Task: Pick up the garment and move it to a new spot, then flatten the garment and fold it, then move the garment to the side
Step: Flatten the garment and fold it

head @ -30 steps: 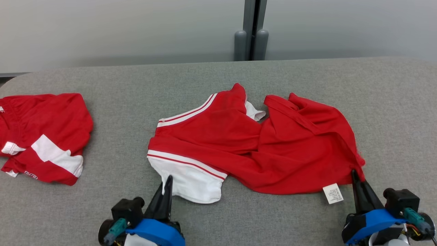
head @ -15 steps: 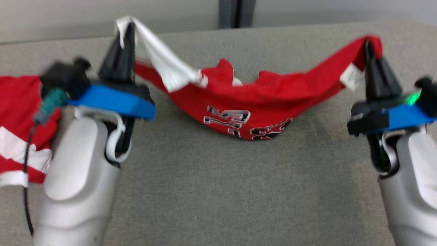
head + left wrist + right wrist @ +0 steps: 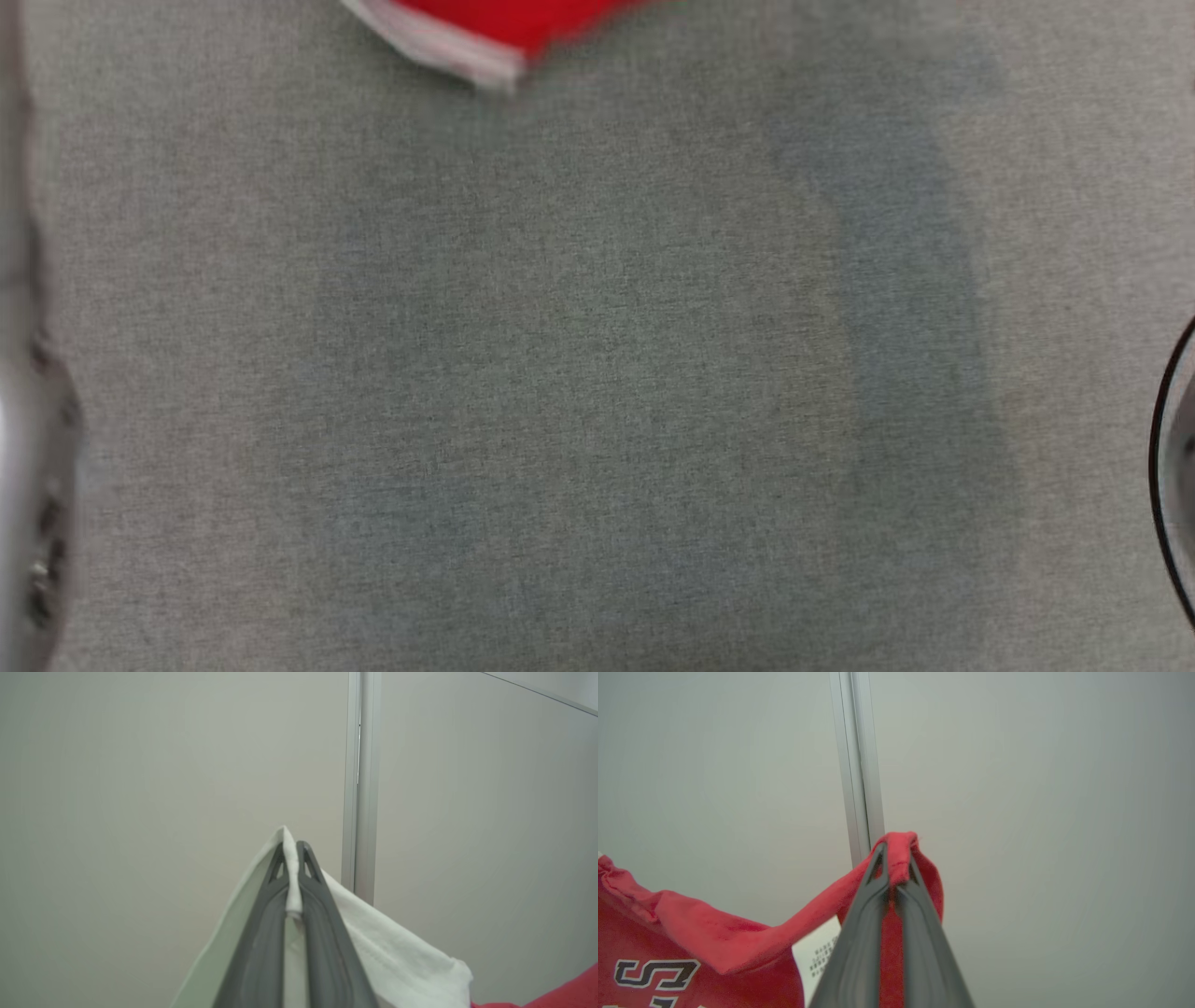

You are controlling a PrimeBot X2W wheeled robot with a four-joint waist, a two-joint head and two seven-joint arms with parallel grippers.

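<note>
The garment is a red and white sports jersey with black lettering. In the left wrist view my left gripper (image 3: pixel 292 847) is shut on a white corner of the garment (image 3: pixel 397 956), held up in front of the wall. In the right wrist view my right gripper (image 3: pixel 893 847) is shut on a red corner of the garment (image 3: pixel 714 938), which hangs down to the left with a white care label behind the fingers. The head view shows a blurred red and white edge of the garment (image 3: pixel 467 28) at its top, above the grey table (image 3: pixel 597 373).
A pale partition wall with a vertical metal post (image 3: pixel 360 784) stands behind the table, also seen as the post (image 3: pixel 857 765) in the right wrist view. Blurred pale parts of my arms sit at the left edge (image 3: pixel 23 467) and right edge (image 3: pixel 1178 467) of the head view.
Both grippers have lifted the garment off the table and high up, each keeping its corner. The head camera has moved, so the garment sits at the top of its view.
</note>
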